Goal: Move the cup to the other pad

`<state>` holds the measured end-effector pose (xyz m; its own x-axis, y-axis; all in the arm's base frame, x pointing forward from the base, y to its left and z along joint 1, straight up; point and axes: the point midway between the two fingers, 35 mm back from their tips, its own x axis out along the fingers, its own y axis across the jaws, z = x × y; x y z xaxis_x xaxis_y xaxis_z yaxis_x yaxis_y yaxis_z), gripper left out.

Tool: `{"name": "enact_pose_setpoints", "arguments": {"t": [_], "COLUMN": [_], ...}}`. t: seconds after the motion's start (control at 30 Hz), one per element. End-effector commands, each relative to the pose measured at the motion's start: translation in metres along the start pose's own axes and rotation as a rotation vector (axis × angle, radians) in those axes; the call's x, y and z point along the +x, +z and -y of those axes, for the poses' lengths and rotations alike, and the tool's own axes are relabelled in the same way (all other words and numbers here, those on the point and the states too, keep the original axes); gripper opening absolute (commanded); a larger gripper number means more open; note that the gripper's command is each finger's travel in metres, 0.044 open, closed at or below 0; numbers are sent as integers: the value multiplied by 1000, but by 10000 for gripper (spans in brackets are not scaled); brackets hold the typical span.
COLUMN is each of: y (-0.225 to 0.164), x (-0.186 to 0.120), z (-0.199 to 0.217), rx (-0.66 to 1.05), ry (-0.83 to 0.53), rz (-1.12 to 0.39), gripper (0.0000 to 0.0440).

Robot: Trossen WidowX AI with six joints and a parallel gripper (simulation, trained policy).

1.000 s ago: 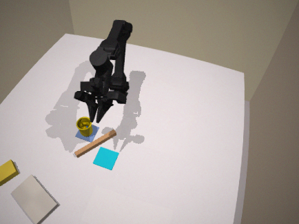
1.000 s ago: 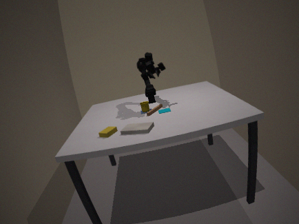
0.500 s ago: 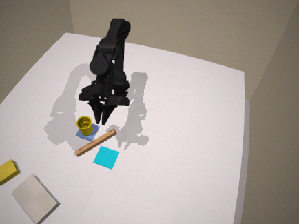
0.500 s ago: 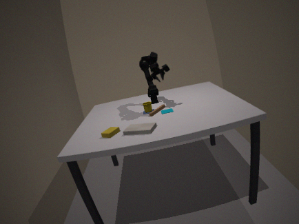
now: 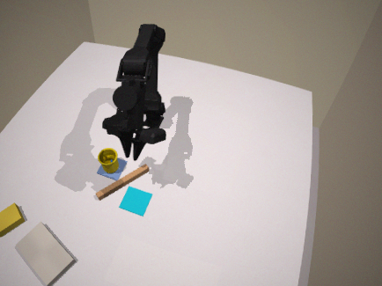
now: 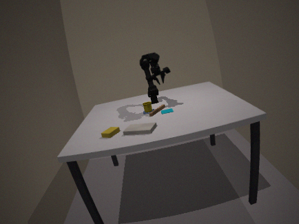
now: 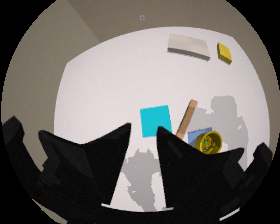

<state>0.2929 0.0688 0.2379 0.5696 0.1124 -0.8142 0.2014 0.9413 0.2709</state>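
The yellow cup (image 5: 110, 165) (image 6: 147, 107) (image 7: 216, 145) stands upright on the blue pad (image 5: 121, 168) (image 7: 195, 135). Small marbles, among them green and blue ones, show inside it in the wrist view. The cyan pad (image 5: 135, 201) (image 6: 167, 111) (image 7: 154, 118) lies bare on the other side of a wooden bar. My gripper (image 5: 131, 157) (image 6: 161, 83) (image 7: 144, 128) is open, its fingers a moderate gap apart with nothing between them. It hangs high above the table, away from the cup, which lies to the right of the fingers in the wrist view.
The wooden bar (image 5: 123, 182) (image 6: 157, 110) (image 7: 187, 119) lies between the two pads. A pale flat block (image 5: 46, 253) (image 6: 140, 128) (image 7: 188, 46) and a yellow block (image 5: 11, 218) (image 6: 110, 132) (image 7: 224, 53) lie farther off, toward the table edge.
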Motion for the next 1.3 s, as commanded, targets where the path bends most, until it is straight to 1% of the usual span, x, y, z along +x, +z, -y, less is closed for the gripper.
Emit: {"name": "enact_pose_setpoints", "arguments": {"t": [0.0, 0.63, 1.27], "y": [-2, -18, -35], "x": [2, 10, 25], "z": [3, 28, 67], "rx": [1, -38, -64], "ry": [-30, -191, -322], "rz": [-38, -280, -487], "gripper": [127, 121, 124]}}
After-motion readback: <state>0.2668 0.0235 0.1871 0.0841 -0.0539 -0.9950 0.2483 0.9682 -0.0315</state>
